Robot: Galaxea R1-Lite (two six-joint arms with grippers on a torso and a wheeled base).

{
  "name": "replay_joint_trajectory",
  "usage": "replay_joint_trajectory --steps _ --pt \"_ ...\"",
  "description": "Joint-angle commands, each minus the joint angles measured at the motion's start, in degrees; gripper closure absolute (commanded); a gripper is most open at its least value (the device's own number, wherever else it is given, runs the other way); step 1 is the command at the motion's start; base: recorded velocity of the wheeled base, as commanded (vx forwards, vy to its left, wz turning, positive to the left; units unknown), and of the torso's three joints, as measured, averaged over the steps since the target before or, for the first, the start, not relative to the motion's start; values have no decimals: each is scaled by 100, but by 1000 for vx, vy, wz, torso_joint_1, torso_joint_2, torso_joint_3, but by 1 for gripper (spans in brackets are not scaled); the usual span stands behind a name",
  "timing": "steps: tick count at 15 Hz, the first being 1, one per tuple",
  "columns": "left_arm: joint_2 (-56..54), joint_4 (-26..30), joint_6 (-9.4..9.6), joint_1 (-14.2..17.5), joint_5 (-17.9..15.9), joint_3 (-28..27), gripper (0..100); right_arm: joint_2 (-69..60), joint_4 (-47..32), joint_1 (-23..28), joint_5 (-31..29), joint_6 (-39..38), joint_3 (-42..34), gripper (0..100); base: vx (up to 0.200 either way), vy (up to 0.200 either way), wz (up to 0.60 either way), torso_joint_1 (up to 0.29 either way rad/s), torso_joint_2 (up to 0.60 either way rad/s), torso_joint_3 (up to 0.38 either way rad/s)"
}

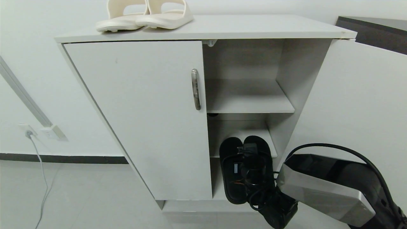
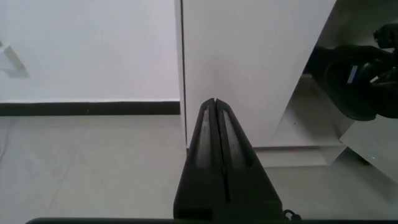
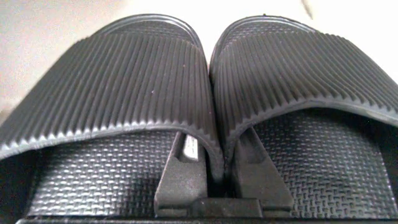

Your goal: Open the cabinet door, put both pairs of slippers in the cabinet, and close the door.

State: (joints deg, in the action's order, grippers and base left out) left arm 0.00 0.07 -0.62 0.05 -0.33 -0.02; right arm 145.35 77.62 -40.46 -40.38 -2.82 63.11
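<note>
White cabinet (image 1: 286, 30), two doors, standing against a white wall. Right door (image 1: 353, 108) swung fully open, showing an upper shelf (image 1: 251, 106) and a lower shelf (image 1: 241, 152); left door (image 1: 136, 117) shut. Black slippers (image 1: 243, 171), one pair, held side by side at the mouth of the open right half, toes over the front edge of the lower shelf, heels before the bottom compartment; whether they touch the shelf cannot be told. Cream slippers (image 1: 144, 17), one pair, side by side and touching, on the cabinet top above the left door. Right gripper (image 3: 214, 168) clenched on the adjoining strap edges of the black slippers. Left gripper (image 2: 214, 109) pressed closed on nothing, low before the left door's bottom corner. Metal handle (image 1: 196, 89), upright, on the left door's inner edge. Wall socket (image 1: 28, 130) with cable, left of the cabinet.
</note>
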Motion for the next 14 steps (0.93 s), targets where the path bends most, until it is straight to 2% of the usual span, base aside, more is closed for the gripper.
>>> replay_joint_trajectory --steps 1,2,4,8,10,14 --pt "9 1 -8 4 -2 2 100 -7 -10 -6 3 0 -1 100 200 0 0 2 2 2" --pt "9 1 -17 4 -2 2 100 -7 -19 -6 12 0 8 100 200 0 0 7 2 -2" --pt "9 1 -8 4 -2 2 100 -7 -159 29 30 0 228 100 0 0 0 0 0 0" --pt "9 1 -8 4 -2 2 100 -7 -1478 196 135 -360 1081 100 0 0 0 0 0 0" --pt "9 1 -17 4 7 2 100 2 -2356 311 408 -791 1582 100 0 0 0 0 0 0" --pt "9 1 -8 4 7 2 100 301 -2620 566 513 -799 2285 100 0 0 0 0 0 0"
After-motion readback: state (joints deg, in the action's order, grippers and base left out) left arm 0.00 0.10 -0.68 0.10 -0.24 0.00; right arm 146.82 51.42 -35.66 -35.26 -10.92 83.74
